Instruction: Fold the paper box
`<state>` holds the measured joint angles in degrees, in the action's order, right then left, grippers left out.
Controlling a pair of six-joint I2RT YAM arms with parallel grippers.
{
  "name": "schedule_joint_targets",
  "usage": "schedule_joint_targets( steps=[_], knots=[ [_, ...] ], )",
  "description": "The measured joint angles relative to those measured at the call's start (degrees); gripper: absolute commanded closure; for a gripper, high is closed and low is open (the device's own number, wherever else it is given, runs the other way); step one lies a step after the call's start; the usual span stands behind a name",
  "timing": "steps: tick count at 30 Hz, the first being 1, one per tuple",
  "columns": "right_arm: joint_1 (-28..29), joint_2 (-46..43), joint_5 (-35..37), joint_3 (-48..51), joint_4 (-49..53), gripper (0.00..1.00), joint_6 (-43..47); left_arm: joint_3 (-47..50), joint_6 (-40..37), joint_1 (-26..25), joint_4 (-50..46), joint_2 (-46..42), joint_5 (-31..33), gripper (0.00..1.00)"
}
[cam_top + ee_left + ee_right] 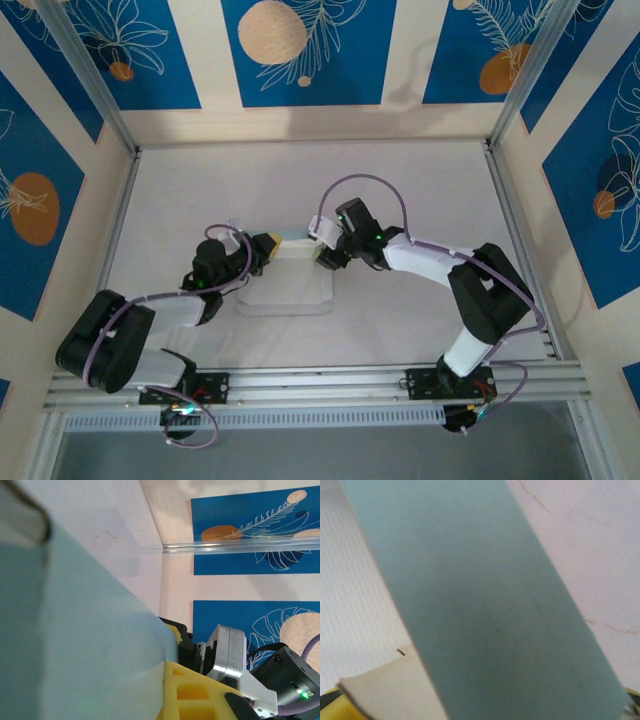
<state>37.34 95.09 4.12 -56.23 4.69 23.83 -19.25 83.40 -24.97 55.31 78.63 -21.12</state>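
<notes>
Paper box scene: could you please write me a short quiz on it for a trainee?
1. True or false: the left tool and right tool are both at the box.
2. In the right wrist view, the box face nearest the camera is: A mint, B red, C black.
3. Fill in: the left tool's finger is ____.
Key: 1 true; 2 A; 3 yellow.

Paper box (292,280): white face up, far edge seemingly raised.
</notes>
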Motion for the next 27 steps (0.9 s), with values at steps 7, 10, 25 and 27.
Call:
schedule_joint_targets(
  steps=[7,10,25,27],
  knots=[
    [-0.2,3.3,2.4,-3.6,0.0,0.60,-3.0,0.0,2.1,0.2,2.9,2.5,1.0,1.00],
    [-0.2,3.7,3.7,-4.2,-0.1,0.66,-4.1,0.0,2.8,0.2,3.3,2.7,1.2,1.00],
    [1.7,7.2,11.5,-7.9,-1.0,0.75,-9.5,-0.1,5.3,0.2,1.8,1.8,3.4,1.00],
    [2.5,8.2,13.7,-9.5,0.2,0.78,-11.2,-0.3,5.7,0.1,-0.5,0.4,4.2,1.00]
  ],
)
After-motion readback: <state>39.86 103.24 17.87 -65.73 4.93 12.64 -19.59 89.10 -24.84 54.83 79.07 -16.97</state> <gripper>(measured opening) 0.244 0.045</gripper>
